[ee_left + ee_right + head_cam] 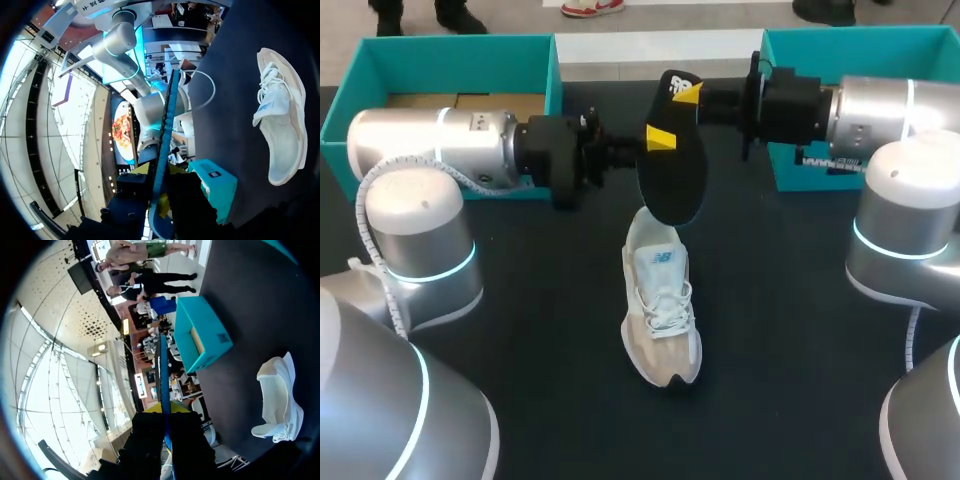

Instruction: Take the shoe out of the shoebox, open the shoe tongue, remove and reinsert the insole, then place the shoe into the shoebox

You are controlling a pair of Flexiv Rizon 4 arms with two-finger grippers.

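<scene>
A black insole (672,185) hangs upright in the air over the white sneaker (660,300), which lies on the dark table with its toe toward the front edge. My right gripper (685,92) is shut on the insole's upper end. My left gripper (658,138) comes in from the left and is shut on the insole just below. In the left wrist view the insole (167,125) runs edge-on out from between the fingers of my left gripper (159,205), with the sneaker (280,115) off to the side. The right wrist view shows the insole (162,370) edge-on in my right gripper (165,425).
A teal shoebox half (557,70) with brown cardboard inside stands at the back left behind my left arm. A second teal box half (800,40) stands at the back right, partly hidden by my right arm. Both arms cross the table's far half.
</scene>
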